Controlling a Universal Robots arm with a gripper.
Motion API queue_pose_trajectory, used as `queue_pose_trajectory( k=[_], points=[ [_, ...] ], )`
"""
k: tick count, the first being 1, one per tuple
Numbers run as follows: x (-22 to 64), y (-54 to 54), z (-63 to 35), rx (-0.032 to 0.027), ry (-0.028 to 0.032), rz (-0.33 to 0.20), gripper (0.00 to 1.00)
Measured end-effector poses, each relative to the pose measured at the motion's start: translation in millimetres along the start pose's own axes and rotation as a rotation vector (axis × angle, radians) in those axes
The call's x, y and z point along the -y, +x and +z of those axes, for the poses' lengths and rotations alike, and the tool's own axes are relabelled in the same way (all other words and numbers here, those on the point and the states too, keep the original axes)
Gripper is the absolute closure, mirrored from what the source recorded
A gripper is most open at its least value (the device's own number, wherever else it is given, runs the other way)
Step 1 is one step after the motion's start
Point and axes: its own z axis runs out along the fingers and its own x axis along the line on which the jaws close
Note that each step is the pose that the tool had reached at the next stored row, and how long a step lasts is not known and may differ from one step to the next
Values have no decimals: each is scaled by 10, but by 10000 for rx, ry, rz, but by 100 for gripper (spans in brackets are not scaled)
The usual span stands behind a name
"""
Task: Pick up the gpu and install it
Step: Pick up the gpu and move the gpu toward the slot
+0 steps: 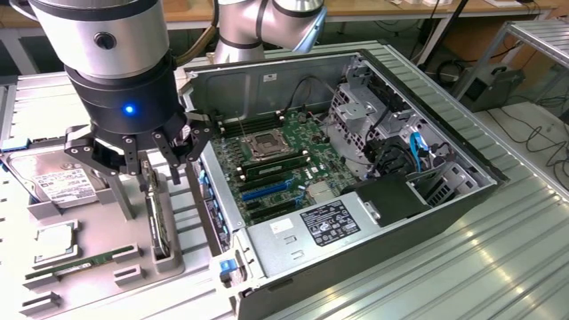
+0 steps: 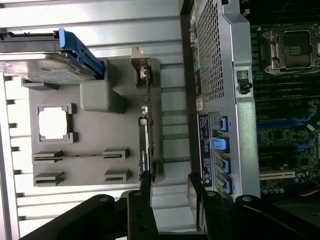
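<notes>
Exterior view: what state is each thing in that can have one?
end effector: open, just over the gpu, holding nothing.
gpu: standing on edge in the tray, not installed.
case: side open, board exposed.
hard drive: standing on edge on the tray.
memory stick: lying on the tray between its supports.

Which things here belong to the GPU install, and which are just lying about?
Job in hand: gpu, on edge in the grey tray; gripper, jaws open, close above it; open computer case; its motherboard.
Lying about: hard drive; processor chip; memory stick, all on the same tray.
</notes>
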Motion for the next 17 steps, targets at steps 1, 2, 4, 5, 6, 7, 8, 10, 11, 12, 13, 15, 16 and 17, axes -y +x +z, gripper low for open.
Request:
queue_pose_trajectory(
  k=[1,2,4,5,6,7,8,10,11,12,13,15,16,17],
  points=[
    [0,1,3,0,0,0,58],
    [0,1,6,-1,1,0,58],
    [1,3,13,-1,1,0,58],
    [1,4,17,0,0,0,58],
    [1,4,21,0,1,0,58],
    [1,5,26,0,1,0,58],
    [2,6,31,0,1,0,58],
    [2,7,38,0,0,0,58],
    [2,8,42,0,0,1,58],
    [3,9,46,0,1,0,58],
    [3,10,49,0,0,0,58],
    [3,11,55,-1,1,0,58],
    [4,12,58,-1,1,0,58],
    [4,12,62,0,0,0,58]
  ],
)
